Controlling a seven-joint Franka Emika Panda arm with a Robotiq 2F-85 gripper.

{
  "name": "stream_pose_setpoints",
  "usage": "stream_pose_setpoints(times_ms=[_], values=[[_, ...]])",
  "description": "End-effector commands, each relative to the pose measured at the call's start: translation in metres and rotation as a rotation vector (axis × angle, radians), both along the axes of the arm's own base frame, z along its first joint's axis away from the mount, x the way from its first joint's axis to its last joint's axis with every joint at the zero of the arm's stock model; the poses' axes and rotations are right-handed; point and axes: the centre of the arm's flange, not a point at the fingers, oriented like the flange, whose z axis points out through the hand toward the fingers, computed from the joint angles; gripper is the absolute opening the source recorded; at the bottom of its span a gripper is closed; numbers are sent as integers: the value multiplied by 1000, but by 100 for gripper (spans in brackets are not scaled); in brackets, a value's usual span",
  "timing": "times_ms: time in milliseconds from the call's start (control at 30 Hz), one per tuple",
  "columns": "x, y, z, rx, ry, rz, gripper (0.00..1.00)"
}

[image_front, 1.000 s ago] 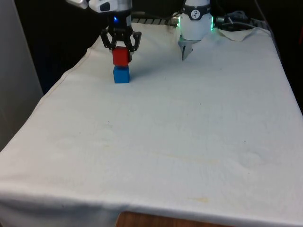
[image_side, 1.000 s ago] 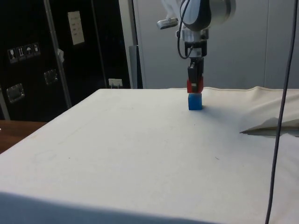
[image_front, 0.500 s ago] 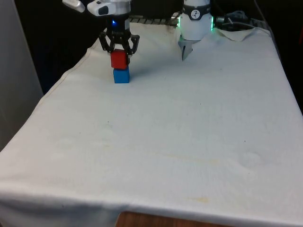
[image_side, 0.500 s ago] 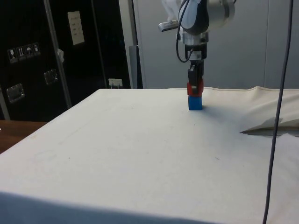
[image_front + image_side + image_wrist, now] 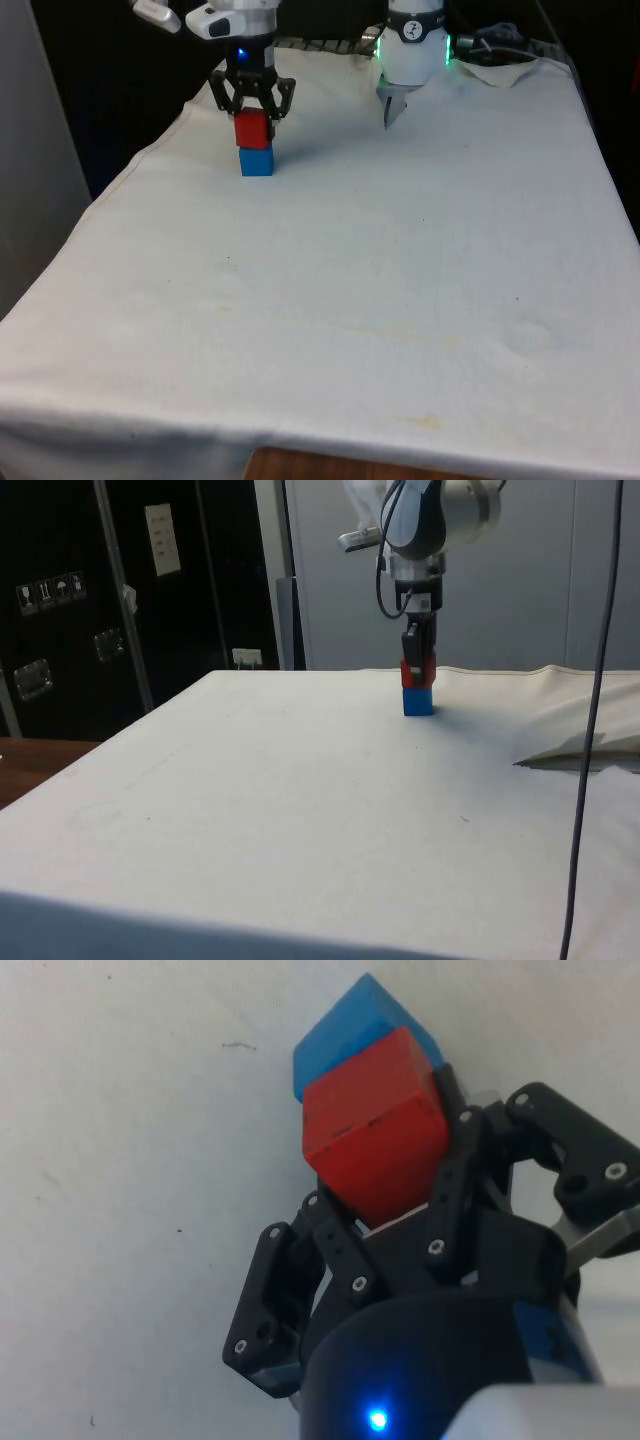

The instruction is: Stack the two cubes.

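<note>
The gripper (image 5: 253, 112) is clamped on the red cube (image 5: 252, 129), which appears seated on the blue cube (image 5: 256, 161) at the table's (image 5: 400, 260) 11 o'clock in the front view. Risk: releasing while misaligned could topple the stack.

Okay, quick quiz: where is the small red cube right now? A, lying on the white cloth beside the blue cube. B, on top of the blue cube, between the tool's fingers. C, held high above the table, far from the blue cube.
B: the small red cube sits on the small blue cube, with the black two-finger tool closed around it.
</note>
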Motion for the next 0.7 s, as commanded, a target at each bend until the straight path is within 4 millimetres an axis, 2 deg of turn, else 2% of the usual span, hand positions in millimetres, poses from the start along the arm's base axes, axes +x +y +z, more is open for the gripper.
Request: stream_pose_setpoints(times_ms=[0,367,400,467,500,667], values=[[0,0,0,-1,0,0,0],[4,0,0,12,-5,-4,1],[3,-1,-1,12,-4,-4,7],[4,-1,-1,12,-3,-5,25],[4,-1,-1,13,-3,-5,49],[4,-3,-3,-1,5,-7,97]])
